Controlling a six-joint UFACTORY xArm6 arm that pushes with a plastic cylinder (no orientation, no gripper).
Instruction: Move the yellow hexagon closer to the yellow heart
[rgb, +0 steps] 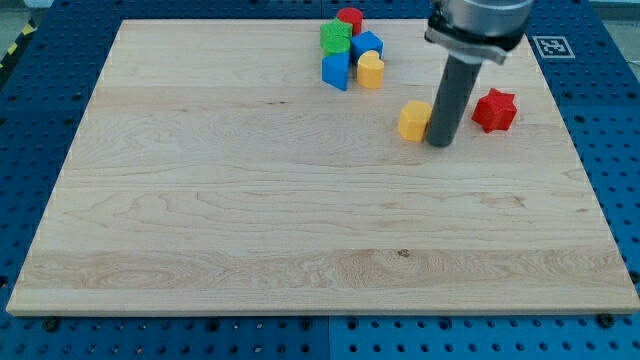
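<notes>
The yellow hexagon (413, 119) lies on the wooden board at the view's upper right of centre. My tip (440, 143) rests on the board right beside the hexagon's right side, touching or nearly touching it. The yellow heart (371, 70) lies up and to the left of the hexagon, near the view's top, in a cluster of blocks. A gap of bare board separates hexagon and heart.
Beside the heart are a blue block (336, 70), a second blue block (367, 44), a green block (335, 37) and a red cylinder (349, 18). A red star-shaped block (494, 110) lies to the right of my tip. The board's top edge (250, 20) is close to the cluster.
</notes>
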